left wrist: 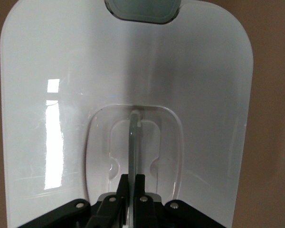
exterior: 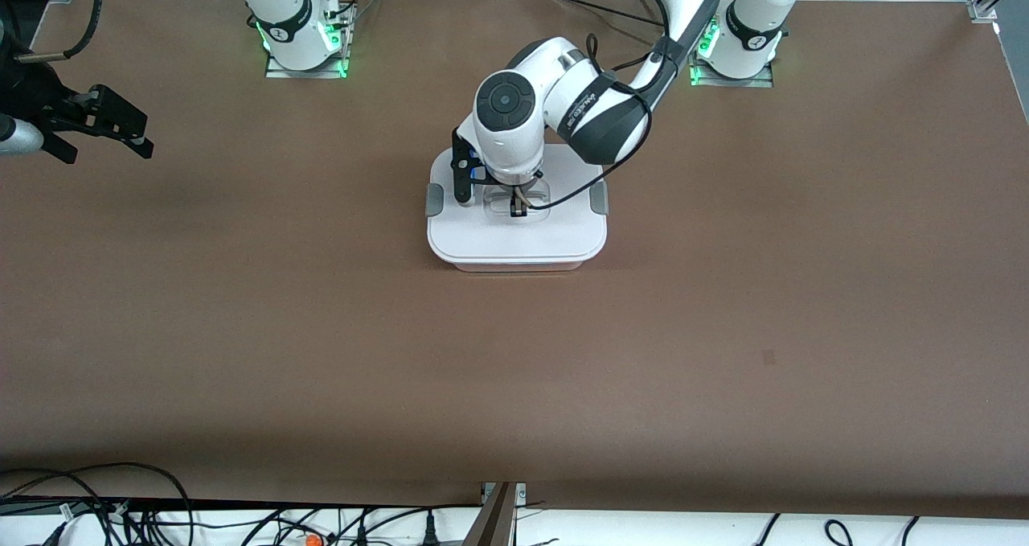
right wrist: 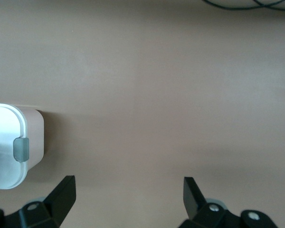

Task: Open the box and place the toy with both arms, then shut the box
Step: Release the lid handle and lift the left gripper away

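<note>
I am seeing the left gripper (exterior: 517,206) with its jaws pressed together on the clear handle (left wrist: 134,142), the thin upright fin of it pinched between the black fingers (left wrist: 125,187) down in the lid's recess. The box (exterior: 516,265) is sitting with its white lid (exterior: 514,236) on, grey side clips (exterior: 434,199) showing at the 9 and 3 o'clock edges of the lid in the front view, and only a sliver of pink tub wall peeking out at 6 o'clock. It is resting on the brown table (exterior: 723,329) near the middle, closer to the robots' bases than to the front camera. The left arm is reaching in from 1 o'clock and its wrist is covering the lid's upper part. No toy is showing in any view.

The right gripper (exterior: 120,128) is waiting over the table at the right arm's end, about 9 o'clock from the box and well apart from it. Its jaws are spread wide, holding nothing; its wrist view is catching a corner of the box and one clip (right wrist: 21,149).
</note>
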### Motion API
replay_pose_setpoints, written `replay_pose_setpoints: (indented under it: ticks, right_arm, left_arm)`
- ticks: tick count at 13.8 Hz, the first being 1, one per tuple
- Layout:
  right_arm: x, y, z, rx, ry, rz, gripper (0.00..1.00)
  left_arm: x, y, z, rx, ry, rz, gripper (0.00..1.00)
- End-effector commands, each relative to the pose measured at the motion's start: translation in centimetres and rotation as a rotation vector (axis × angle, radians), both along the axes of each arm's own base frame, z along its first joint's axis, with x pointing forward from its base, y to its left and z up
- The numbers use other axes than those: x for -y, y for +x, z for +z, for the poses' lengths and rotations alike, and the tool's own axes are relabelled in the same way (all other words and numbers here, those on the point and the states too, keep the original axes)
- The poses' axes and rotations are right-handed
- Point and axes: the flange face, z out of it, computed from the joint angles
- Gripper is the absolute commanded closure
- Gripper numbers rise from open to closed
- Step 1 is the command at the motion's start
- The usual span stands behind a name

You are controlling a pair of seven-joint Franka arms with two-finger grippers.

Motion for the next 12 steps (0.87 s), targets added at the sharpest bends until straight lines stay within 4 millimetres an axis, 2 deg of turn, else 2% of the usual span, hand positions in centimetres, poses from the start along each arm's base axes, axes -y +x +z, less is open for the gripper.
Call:
replay_pose_setpoints:
  ticks: [1,2,3,4,7,8,10,11,12]
  right_arm:
    - [0.3,-0.2,0.4,-0.007,-0.018,-0.003,0.0]
    - [0.1,-0.4,0.5,-0.009,-0.02,0.006,0.0]
    - [-0.3,-0.4,0.5,-0.009,-0.015,0.017,0.0]
    - [-0.8,-0.5,0.5,-0.009,-0.014,0.022,0.0]
    - [-0.5,-0.4,0.4,-0.012,-0.011,0.022,0.0]
    - [-0.4,-0.4,0.3,-0.014,-0.01,0.022,0.0]
    - [-0.4,-0.4,0.3,-0.015,-0.011,0.021,0.0]
    - [-0.4,-0.4,0.3,-0.015,-0.013,0.019,0.0]
    - [-0.4,-0.4,0.3,-0.015,-0.013,0.021,0.0]
  left_arm:
    - [1.6,-0.4,-0.8,0.007,0.007,0.015,1.0]
    - [1.6,-0.3,-0.7,0.01,0.006,0.016,1.0]
    - [1.5,-0.1,-0.5,0.013,0.005,0.023,0.48]
    - [1.4,0.0,-0.1,0.016,0.008,0.043,0.0]
    - [0.2,1.6,3.3,0.024,0.003,0.071,0.0]
    - [-1.1,3.0,5.1,0.031,0.009,0.097,0.0]
    - [-5.1,6.7,7.9,0.043,0.014,0.17,0.0]
    - [-7.8,8.6,8.8,0.048,0.007,0.213,0.0]
    - [-9.7,9.9,9.4,0.057,0.004,0.242,0.0]
